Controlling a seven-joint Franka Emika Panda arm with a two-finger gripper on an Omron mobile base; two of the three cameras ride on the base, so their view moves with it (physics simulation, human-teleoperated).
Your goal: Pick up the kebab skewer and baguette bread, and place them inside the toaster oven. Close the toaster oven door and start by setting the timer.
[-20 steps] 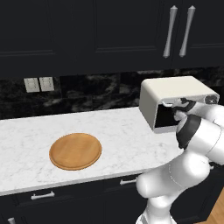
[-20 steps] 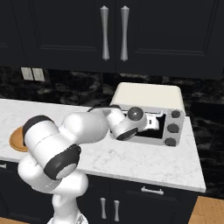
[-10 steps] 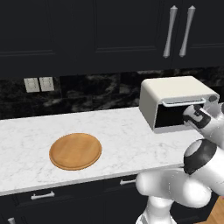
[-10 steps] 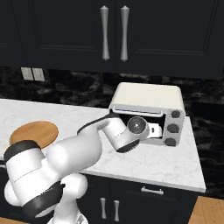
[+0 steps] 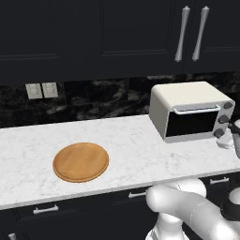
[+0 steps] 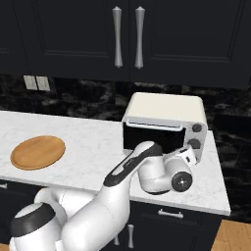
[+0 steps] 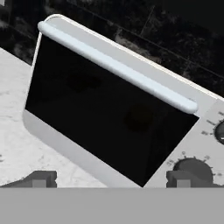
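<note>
With its pincer [image 7: 111, 178] spread wide and empty before the shut toaster oven door [image 7: 105, 120], at right on the bench [image 5: 131, 150], the arm may brush the lower timer knob [image 7: 191, 168] or miss it, skewing the setting.

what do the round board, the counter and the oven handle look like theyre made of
Round board: looks like wood, with an orange-brown matte face and faint grain lines. Counter: seems like marble or a similar stone, white with grey veins and a smooth finish. Oven handle: probably metal, a pale silver bar with a soft sheen, though painted plastic would look alike.
</note>
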